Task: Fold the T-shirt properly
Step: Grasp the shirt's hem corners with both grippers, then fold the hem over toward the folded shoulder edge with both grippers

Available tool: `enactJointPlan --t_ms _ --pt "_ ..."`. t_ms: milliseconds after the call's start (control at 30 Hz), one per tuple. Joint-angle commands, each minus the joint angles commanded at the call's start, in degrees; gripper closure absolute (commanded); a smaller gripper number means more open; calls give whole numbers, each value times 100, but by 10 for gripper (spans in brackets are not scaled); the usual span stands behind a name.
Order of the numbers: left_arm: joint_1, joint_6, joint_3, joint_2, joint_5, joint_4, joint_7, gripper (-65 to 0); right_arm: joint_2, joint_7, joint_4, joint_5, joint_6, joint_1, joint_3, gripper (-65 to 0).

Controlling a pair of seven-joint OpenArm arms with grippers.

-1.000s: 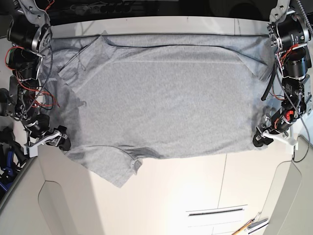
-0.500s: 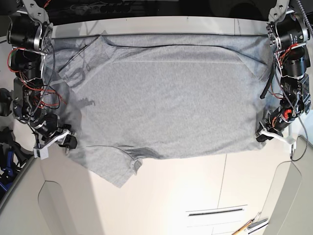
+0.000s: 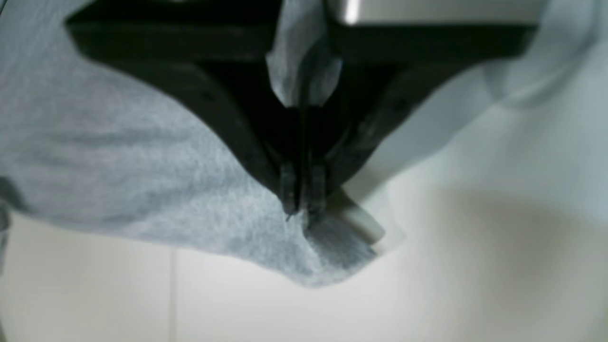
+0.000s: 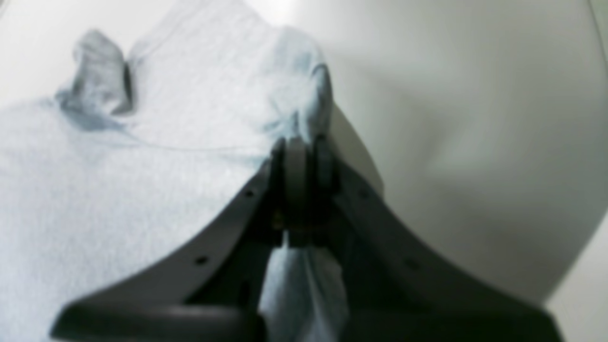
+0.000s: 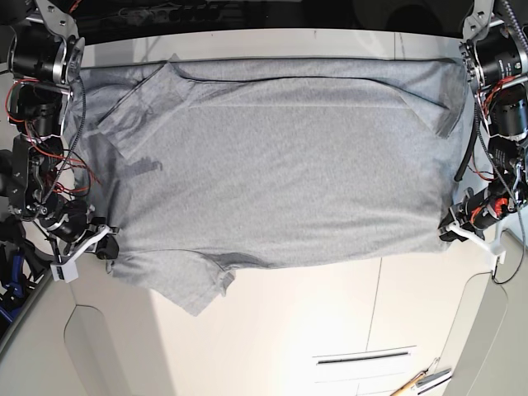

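Two pinch points carry everything at this stage, so that is where the risk sits: the left end effector [image 3: 302,199] is clamped on a thin bit of hem at one corner of the large light heather-grey cotton T-shirt [image 5: 280,165], and the right end effector [image 4: 301,156] is clamped on a small bunch of fabric at the opposite near corner, cloth poking out behind both sets of closed jaws. Each bite looks shallow, my read; if the arms lift or pull at uneven rates, one corner could slip free and the fold line would go skewed. Pulling apart too hard could also drag the far edge, which lies right at the back rim of the pale glossy white counter [image 5: 330,330]. The shirt is spread wide and mostly flat across the counter's far half, plain side up, no lettering visible. One short sleeve lies doubled back on the body near the right arm's side, and a loose flap hangs wrinkled off the near edge; both could get trapped inside the fold and leave it lumpy.
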Motion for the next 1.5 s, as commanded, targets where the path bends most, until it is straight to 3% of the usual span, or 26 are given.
enactJointPlan --t_ms 100,300,467,633,900,1033,1067,1133,1167,1333,1500 --pt "94 0 0 -157 -468 391 535 0 83 -59 404 299 2 -260 0 0" --pt "782 0 -11 -555 -1064 1386 702 0 166 -76 1615 358 -2 -1235 101 0" --pt "1508 0 -11 -566 -1139 2149 743 0 164 -83 2406 361 0 -1904 608 0" --pt "2011 0 -11 -566 -1143 2465 743 0 162 -105 2555 640 0 -2374 990 0" --pt "2490 0 -11 -540 -1152 2468 743 0 107 -101 2553 745 -13 -3012 1141 0" --pt "2586 0 -9 -352 -1104 2468 743 0 28 -92 2522 715 -44 -3176 1137 0" --pt "2583 0 -9 -293 -1088 2468 741 0 0 -48 2522 699 -76 -3189 1137 -54" --pt "2566 0 -9 -184 -1091 2468 723 0 -11 -35 2522 706 -114 -3187 1137 -255" --pt "2566 0 -9 -149 -1088 2468 699 0 -4 28 2524 730 -111 -3182 1143 -314" --pt "2568 0 -11 -125 -1064 2468 699 0 2 339 2581 1141 -111 -3158 1488 -336" --pt "2568 0 -11 -122 -890 2468 693 0 0 374 2581 1130 -111 -2763 1805 -336"
